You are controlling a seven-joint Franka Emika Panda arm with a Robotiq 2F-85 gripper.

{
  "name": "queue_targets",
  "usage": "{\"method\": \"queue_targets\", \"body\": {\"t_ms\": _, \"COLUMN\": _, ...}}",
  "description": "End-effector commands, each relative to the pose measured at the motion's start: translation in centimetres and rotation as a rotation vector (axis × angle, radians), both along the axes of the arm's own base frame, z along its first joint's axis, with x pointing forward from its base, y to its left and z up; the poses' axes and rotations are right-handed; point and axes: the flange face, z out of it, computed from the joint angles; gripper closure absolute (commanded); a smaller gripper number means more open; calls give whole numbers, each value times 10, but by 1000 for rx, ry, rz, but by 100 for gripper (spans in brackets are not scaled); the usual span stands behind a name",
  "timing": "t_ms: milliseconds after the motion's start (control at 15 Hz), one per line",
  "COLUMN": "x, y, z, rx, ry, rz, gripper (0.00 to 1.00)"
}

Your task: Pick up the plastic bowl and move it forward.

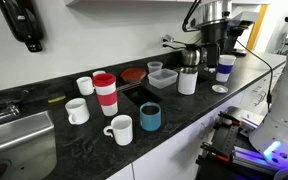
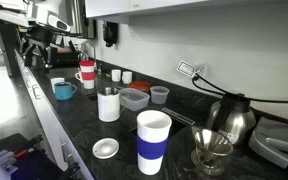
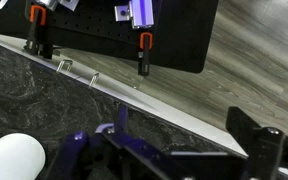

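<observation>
The plastic bowl (image 1: 164, 78) is shallow, whitish-clear and squarish. It sits on the dark counter between a reddish-brown dish (image 1: 134, 73) and a white cylinder (image 1: 187, 82), and also shows in an exterior view (image 2: 134, 99). My gripper (image 2: 44, 38) hangs high over the counter's front edge, far from the bowl and the mugs. In the wrist view the gripper (image 3: 179, 150) shows only dark finger parts with a wide empty gap between them. The bowl is out of the wrist view.
A small clear cup (image 1: 154, 67) stands behind the bowl. A red-and-white tumbler (image 1: 105, 93), white mugs (image 1: 121, 128), a teal mug (image 1: 150, 117), a metal kettle (image 1: 191, 57), a blue-and-white tumbler (image 1: 225, 67) and a sink (image 1: 14, 140) share the counter. One white saucer (image 3: 12, 158) lies by the blue-and-white tumbler.
</observation>
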Motion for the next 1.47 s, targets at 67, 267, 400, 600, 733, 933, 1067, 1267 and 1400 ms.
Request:
{"method": "queue_targets", "body": {"t_ms": 67, "x": 4, "y": -2, "z": -2, "rx": -24, "ry": -7, "rz": -6, "gripper": 0}}
{"method": "queue_targets", "body": {"t_ms": 267, "x": 21, "y": -5, "z": -6, "rx": -74, "ry": -63, "rz": -11, "gripper": 0}}
{"method": "queue_targets", "body": {"t_ms": 400, "x": 40, "y": -7, "z": -10, "rx": -99, "ry": -121, "rz": -11, "gripper": 0}}
{"method": "queue_targets", "body": {"t_ms": 600, "x": 74, "y": -9, "z": -17, "rx": -136, "ry": -227, "rz": -38, "gripper": 0}}
{"method": "queue_targets", "body": {"t_ms": 733, "x": 99, "y": -10, "z": -23, "rx": -168, "ry": -301, "rz": -49, "gripper": 0}}
{"method": "queue_targets", "body": {"t_ms": 933, "x": 104, "y": -15, "z": -26, "rx": -167, "ry": -340, "rz": -67, "gripper": 0}}
{"method": "queue_targets", "body": {"t_ms": 1067, "x": 119, "y": -17, "z": -34, "rx": -184, "ry": -352, "rz": -91, "gripper": 0}}
{"method": "queue_targets", "body": {"t_ms": 1267, "x": 121, "y": -15, "z": -33, "rx": -186, "ry": -355, "rz": -94, "gripper": 0}}
{"method": "queue_targets", "body": {"t_ms": 1400, "x": 121, "y": -14, "z": -32, "rx": -186, "ry": -356, "rz": -94, "gripper": 0}}
